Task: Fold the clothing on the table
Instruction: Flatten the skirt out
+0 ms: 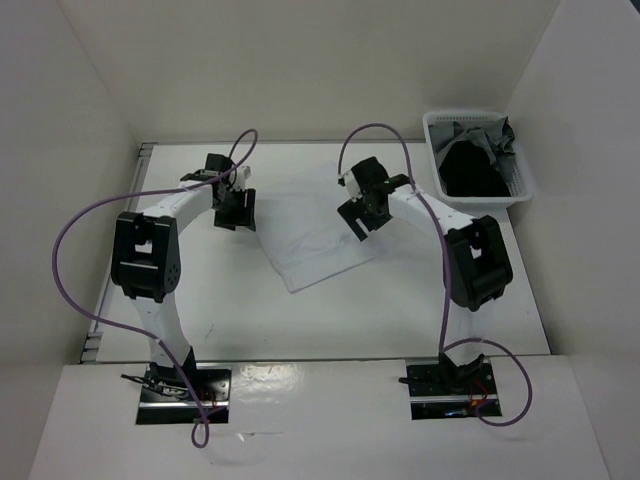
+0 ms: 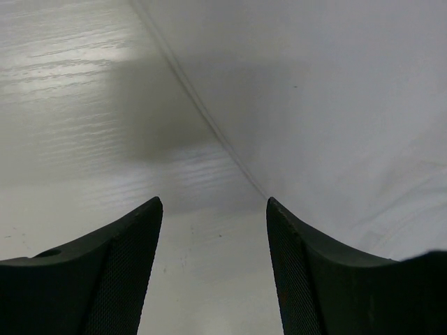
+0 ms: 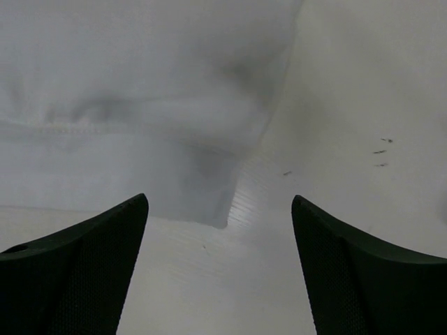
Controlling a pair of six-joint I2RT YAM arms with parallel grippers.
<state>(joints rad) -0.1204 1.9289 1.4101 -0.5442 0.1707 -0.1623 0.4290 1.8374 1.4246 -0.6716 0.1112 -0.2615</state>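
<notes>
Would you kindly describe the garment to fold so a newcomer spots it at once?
On the white table, look at its middle. The clothing lies flat there, plain white, unlike the black garment and grey garment heaped in the far-right basket.

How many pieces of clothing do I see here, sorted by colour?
white clothing: 1, lying on the table
black garment: 1, in the basket
grey garment: 1, in the same basket
Total: 3
</notes>
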